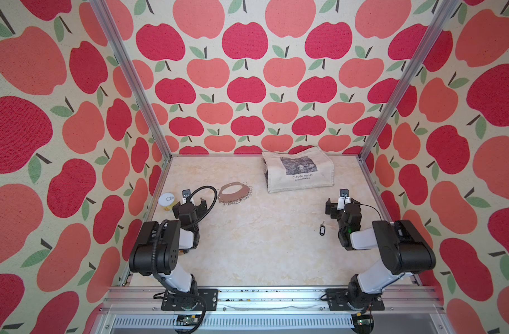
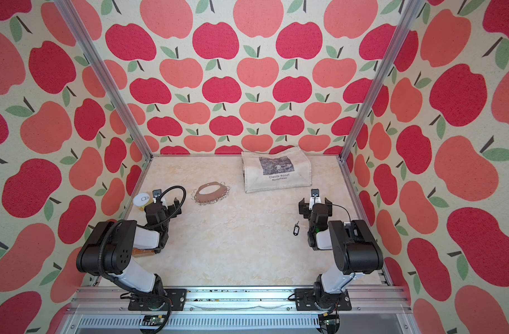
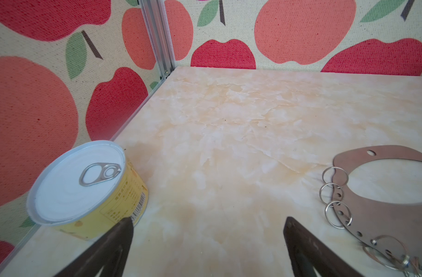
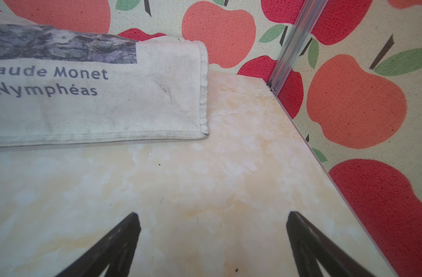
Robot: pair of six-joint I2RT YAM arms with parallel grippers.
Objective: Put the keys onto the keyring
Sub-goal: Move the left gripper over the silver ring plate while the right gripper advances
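The keys, a tiny silver key on a black-framed tag, lie on the marble table at the right, just left of my right arm and nearer the front than its gripper. The keyring, a tan crescent plate fringed with silver rings, lies flat at the back left; the left wrist view shows its tan plate beside one finger. My left gripper hangs open and empty between the can and the keyring. My right gripper is open over bare table.
A yellow can with a pull-tab lid stands by the left wall, close to one left finger. A folded canvas bag lies at the back right. Apple-patterned walls close in three sides.
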